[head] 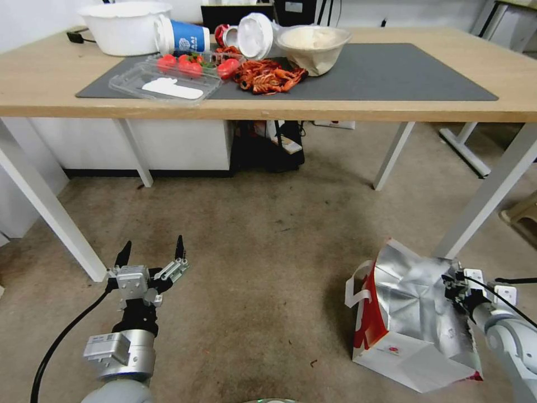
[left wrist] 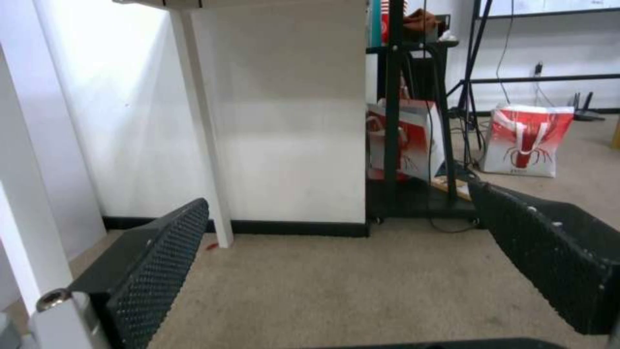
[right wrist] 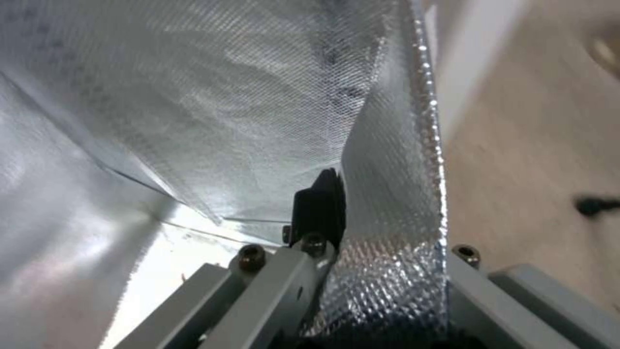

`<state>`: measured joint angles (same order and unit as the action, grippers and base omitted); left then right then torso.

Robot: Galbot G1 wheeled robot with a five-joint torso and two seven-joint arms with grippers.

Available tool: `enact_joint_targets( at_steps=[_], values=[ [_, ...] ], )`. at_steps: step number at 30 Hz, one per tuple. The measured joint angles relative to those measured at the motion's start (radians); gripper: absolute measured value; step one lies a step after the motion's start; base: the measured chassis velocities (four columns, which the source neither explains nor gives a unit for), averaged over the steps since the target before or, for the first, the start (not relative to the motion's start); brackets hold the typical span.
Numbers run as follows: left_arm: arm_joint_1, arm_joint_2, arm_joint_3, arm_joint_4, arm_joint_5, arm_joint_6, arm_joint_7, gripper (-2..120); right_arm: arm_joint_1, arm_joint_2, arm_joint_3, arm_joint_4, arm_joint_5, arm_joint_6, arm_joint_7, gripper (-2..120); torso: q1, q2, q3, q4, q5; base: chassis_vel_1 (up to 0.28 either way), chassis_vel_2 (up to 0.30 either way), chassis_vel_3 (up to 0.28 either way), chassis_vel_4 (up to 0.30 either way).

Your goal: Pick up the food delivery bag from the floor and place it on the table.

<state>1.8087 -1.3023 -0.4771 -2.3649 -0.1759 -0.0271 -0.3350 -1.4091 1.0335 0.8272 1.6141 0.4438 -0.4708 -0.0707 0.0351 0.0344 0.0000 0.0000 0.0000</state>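
The food delivery bag (head: 411, 316) sits tilted on the floor (head: 263, 268) at my right. Its red side, silver foil lining and white side panel with a small red logo face me, and a white handle (head: 353, 288) hangs at its left. My right gripper (head: 457, 286) is shut on the bag's far right rim. In the right wrist view the foil wall (right wrist: 387, 194) runs between the jaws of the right gripper (right wrist: 371, 220), with one black finger (right wrist: 319, 203) inside the bag. My left gripper (head: 152, 256) (left wrist: 348, 237) hovers open and holds nothing, low over the floor at the left. The table (head: 391, 109) stands ahead.
A dark grey mat (head: 391, 73) on the table carries white bowls (head: 126, 25), a cup, a clear tray (head: 165, 81) and red crayfish (head: 268, 75). White table legs (head: 489, 193) stand just beyond the bag. Other red-and-white bags (left wrist: 526, 140) sit farther back under the furniture.
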Motion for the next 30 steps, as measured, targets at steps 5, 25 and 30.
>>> enact_joint_targets(
  at_steps=[5,25,30],
  values=[
    [-0.005,0.003,0.001,0.006,-0.004,-0.002,0.000,100,-0.037,0.006,0.014,0.057,0.007,0.077,-0.080,0,0.000,0.000,0.000,0.0000,0.0000,0.000,0.000,0.000,0.000],
    [-0.001,-0.012,-0.010,-0.007,-0.001,0.005,-0.005,100,-0.086,-0.068,0.050,0.146,0.261,0.514,-1.092,0,0.000,0.000,0.000,0.0000,0.0000,0.000,0.000,0.000,0.000],
    [0.002,-0.015,-0.011,-0.012,-0.003,0.005,-0.005,100,-0.084,-0.083,0.048,0.154,0.311,0.498,-1.156,0,0.000,0.000,0.000,0.0000,0.0000,0.000,0.000,0.000,0.000]
  ],
)
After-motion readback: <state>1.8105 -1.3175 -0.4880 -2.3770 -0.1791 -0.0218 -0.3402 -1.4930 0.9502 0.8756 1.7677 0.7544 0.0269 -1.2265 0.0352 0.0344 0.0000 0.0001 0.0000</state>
